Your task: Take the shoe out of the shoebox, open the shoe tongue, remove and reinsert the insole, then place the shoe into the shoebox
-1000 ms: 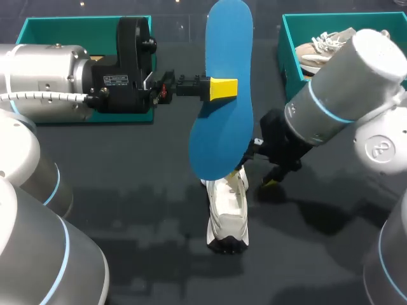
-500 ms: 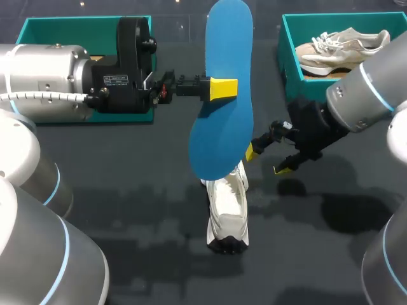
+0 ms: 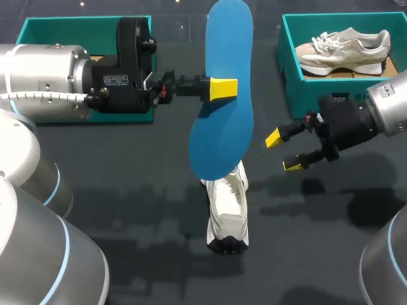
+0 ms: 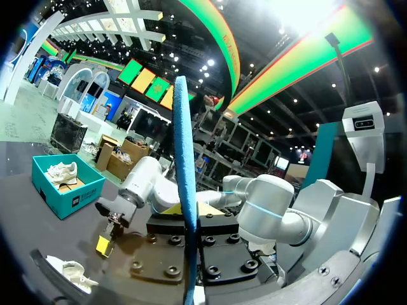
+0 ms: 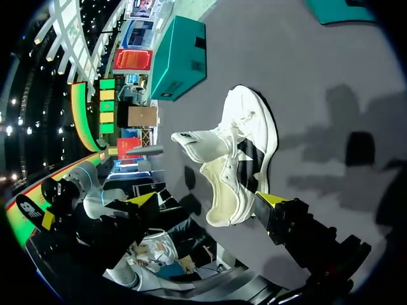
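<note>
The insole is out, so reinsertion looks like the step in hand. The left hand point(image 3: 219, 88) pinches the blue insole point(image 3: 219, 140) by its edge, holding it upright over the white shoe point(image 3: 227, 213), which rests on the counter point(image 3: 140, 210). The right hand point(image 3: 284, 151) hangs beside the shoe, empty, fingers spread. Next it probably has to steady the shoe and tongue while the insole slides in. The right shoebox point(image 3: 289, 82) holds a beige sneaker point(image 3: 346, 47); what lies in the left shoebox point(image 3: 63, 24) is hidden by the arm.
</note>
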Motion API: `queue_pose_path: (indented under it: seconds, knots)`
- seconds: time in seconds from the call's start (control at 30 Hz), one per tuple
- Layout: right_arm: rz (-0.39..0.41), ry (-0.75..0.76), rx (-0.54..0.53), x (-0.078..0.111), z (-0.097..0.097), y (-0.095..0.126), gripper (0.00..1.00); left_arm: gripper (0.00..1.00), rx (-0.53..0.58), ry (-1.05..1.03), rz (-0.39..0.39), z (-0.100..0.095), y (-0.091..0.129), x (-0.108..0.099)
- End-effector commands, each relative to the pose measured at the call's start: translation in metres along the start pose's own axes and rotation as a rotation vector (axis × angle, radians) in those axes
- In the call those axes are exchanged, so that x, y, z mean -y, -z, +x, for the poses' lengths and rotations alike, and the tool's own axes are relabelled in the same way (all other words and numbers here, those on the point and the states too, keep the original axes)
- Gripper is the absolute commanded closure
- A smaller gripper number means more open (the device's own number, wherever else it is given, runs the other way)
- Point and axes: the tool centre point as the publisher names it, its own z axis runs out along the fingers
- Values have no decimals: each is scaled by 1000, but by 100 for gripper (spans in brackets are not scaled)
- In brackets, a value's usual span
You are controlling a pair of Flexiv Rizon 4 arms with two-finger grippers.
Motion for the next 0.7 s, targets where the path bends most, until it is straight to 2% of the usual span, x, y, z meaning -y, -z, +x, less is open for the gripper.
queue_pose_path:
  seconds: [0.03, 0.17, 0.3, 0.63, 0.7]
  knots:
    - [30, -17, -86, -8, 9, -7, 0, 100, 1, 0, 0, 1, 0, 0]
    - [40, -22, -141, -10, 34, 0, 0, 100, 1, 0, 0, 1, 0, 0]
    - [-30, -80, -171, -8, 50, 9, 0, 100, 1, 0, 0, 1, 0, 0]
    - [-30, -80, -171, -8, 50, 9, 0, 100, 1, 0, 0, 1, 0, 0]
    - [-29, -76, -215, -10, 55, 9, 0, 100, 1, 0, 0, 1, 0, 0]
